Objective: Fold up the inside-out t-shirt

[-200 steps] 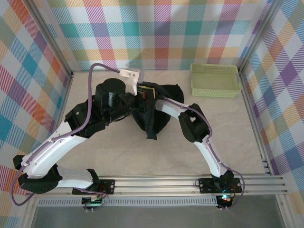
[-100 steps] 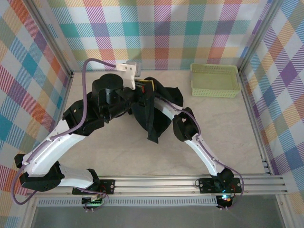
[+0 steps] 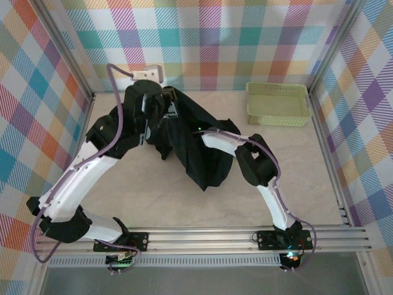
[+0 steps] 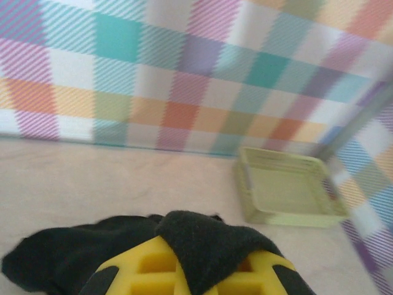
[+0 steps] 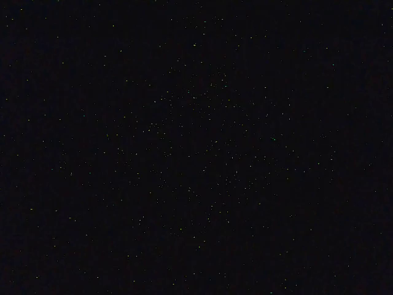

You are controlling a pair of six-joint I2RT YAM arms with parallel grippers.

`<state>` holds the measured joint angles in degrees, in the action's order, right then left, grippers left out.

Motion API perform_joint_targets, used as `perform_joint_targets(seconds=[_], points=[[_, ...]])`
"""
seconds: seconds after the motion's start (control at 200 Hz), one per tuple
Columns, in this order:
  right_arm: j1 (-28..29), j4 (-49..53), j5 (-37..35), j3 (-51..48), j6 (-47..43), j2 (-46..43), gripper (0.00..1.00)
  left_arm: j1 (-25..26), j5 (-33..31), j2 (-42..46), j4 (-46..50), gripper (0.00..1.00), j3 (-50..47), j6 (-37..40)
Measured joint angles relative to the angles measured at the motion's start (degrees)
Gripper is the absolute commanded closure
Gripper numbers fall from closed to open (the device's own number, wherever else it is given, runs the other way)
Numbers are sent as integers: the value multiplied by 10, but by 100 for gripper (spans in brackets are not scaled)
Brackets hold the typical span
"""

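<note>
The inside-out t-shirt (image 3: 198, 150) is a black bunch of cloth hanging over the middle of the table (image 3: 153, 196). My left gripper (image 3: 167, 106) holds its top edge up near the back wall. In the left wrist view a fold of the black t-shirt (image 4: 202, 243) is pinched between the yellow fingers (image 4: 138, 267), so the left gripper (image 4: 199, 273) is shut on it. My right arm (image 3: 224, 140) reaches in from the right, and its gripper is buried under the shirt. The right wrist view is black with cloth, so what the shut right jaws hold is hidden.
A pale green plastic basket (image 3: 277, 118) stands at the back right corner, also visible as the basket (image 4: 245, 184) in the left wrist view. Checked walls close off the back and sides. A metal rail (image 3: 202, 236) runs along the near edge.
My left gripper has moved toward the back left, pulling the shirt along and spreading it. The right gripper went from open to shut and the shirt now covers it.
</note>
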<state>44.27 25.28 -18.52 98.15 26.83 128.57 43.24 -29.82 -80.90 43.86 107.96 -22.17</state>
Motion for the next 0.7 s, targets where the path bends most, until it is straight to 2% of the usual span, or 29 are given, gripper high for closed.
perform_joint_targets(seconds=[0.21,0.39,0.55,0.7], points=[[54,-122,17,-182,-39,-140,100,-118,19,-84,30,100,9,-17],[92,-180,1,-285,-51,-254,100,-209,51,-178,60,100,4,-37],[97,-188,-50,-342,-50,-339,100,-279,93,-197,49,100,-97,-59],[97,-192,-81,-373,-53,-389,100,-303,136,-182,14,100,-192,-70]])
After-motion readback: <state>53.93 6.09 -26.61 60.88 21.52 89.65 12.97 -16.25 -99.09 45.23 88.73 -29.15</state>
